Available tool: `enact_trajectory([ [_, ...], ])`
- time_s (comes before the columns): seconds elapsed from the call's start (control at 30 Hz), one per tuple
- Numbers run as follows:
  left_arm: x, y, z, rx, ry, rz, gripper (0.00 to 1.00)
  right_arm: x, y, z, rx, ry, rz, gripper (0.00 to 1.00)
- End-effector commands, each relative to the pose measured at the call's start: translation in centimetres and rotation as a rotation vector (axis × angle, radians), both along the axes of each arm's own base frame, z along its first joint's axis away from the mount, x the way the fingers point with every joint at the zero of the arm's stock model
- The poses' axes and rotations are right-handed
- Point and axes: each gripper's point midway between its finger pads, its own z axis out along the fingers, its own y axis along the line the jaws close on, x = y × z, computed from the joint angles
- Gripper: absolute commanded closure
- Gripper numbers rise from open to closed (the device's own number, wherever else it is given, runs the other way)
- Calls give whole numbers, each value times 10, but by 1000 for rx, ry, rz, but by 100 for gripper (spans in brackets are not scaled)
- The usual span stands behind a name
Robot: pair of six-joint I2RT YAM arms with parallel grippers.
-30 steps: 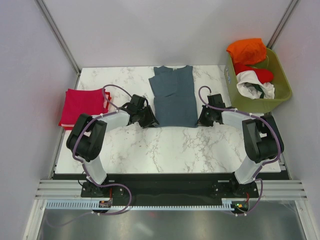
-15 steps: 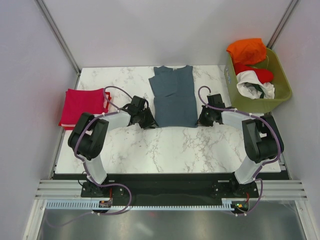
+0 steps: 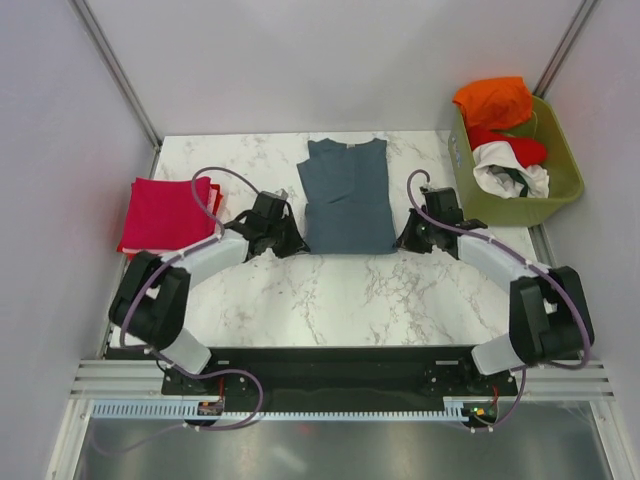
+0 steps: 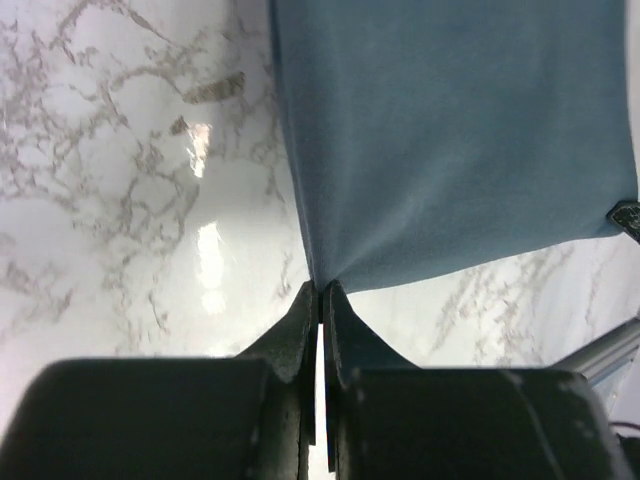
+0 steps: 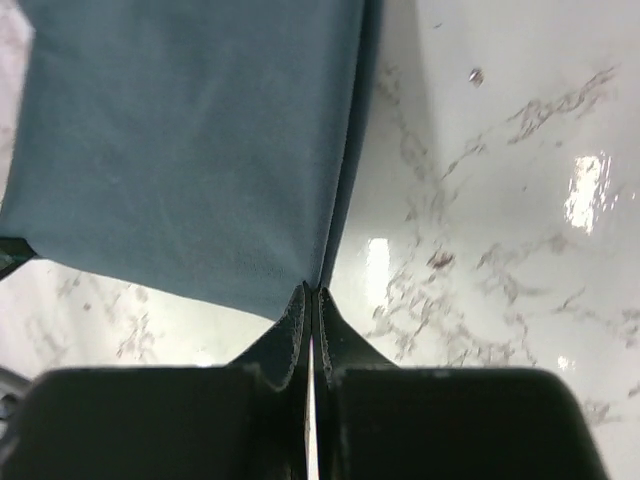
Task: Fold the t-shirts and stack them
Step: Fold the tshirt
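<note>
From above, both of your arms have risen and spread wider than a second ago, elbows moved out to the sides. The blue-grey t-shirt lies flat mid-tabletop, neck away from you, much where it was. Your left claw sits at its near left hem corner and your right claw at its near right corner. From this height you cannot tell how the claws stand. You count five t-shirts. Besides the blue-grey one, there is a crimson t-shirt folded into a rectangle at the left edge. An orange t-shirt, a red t-shirt and a white t-shirt are heaped in the one green basket at the right.

The left wrist view shows what the overhead one hides. Your left claw is pressed closed, with only a sliver between the fingers, pinching the hem corner. The cloth rises off the marble to the tips.

The right wrist view shows the same on the other side. Your right claw is closed tight on its own corner. The side edge of the shirt runs straight up from the tips, with bare marble to the right.
</note>
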Motion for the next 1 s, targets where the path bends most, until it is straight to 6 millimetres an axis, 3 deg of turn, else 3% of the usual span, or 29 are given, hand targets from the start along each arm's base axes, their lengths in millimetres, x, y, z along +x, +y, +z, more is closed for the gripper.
enact_trajectory([
  [0.0,-23,14,18,33,-47,-38,98,-22,0,27,21,-42,40,100],
  [0.2,-53,21,66,-30,-103,-62,98,-46,-3,74,50,-125,65,100],
  [0.37,-62,20,101,-76,-137,-87,98,-41,-5,117,58,-210,56,100],
  [0.43,-51,23,117,-83,-165,-65,98,-30,-6,125,46,-226,34,100],
  [0.53,-38,26,119,-62,-163,-51,98,-12,-6,136,29,-245,20,100],
  [0.57,-29,26,129,-60,-189,-43,98,-4,-4,128,22,-217,21,100],
  [0.9,46,32,133,-49,-170,2,98,71,0,144,-18,-238,-41,100],
  [0.97,62,33,136,-54,-177,12,98,83,-2,134,-29,-215,-55,100],
])
